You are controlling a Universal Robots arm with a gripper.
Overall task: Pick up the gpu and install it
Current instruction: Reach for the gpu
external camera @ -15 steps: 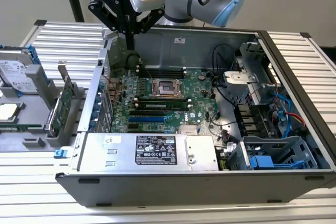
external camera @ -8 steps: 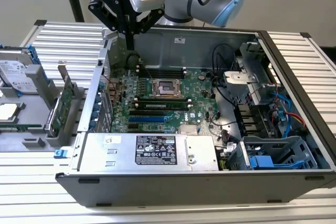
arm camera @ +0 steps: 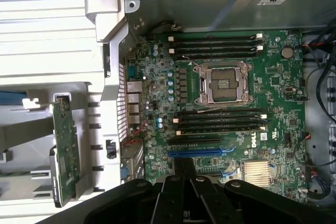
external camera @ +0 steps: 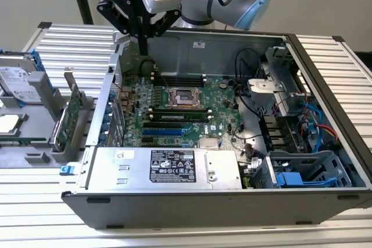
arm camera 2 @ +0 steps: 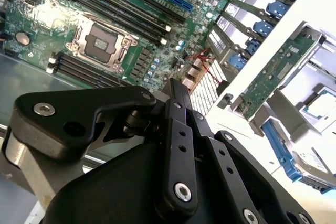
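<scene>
The gpu (external camera: 72,115) is a thin green card standing on edge in a grey holder (external camera: 55,143), at the exterior view's left, just outside the open computer case (external camera: 325,85). Both wrist views show the gpu (arm camera 2: 273,72) (arm camera: 65,150) beside the case wall. My gripper (external camera: 142,46) hangs above the case's back corner nearest the holder, over the motherboard (external camera: 180,105), well apart from the card. Its black fingers (arm camera 2: 176,90) (arm camera: 184,165) are shut together with nothing between them. A long blue slot (arm camera: 199,151) (external camera: 165,126) lies on the motherboard.
A silver power supply (external camera: 168,166) fills the case's front. At the exterior view's right sit a drive cage (external camera: 302,172) with blue clips and loose cables (external camera: 317,120). A hard drive (external camera: 17,79) and a processor (external camera: 9,123) rest in the tray beyond the holder.
</scene>
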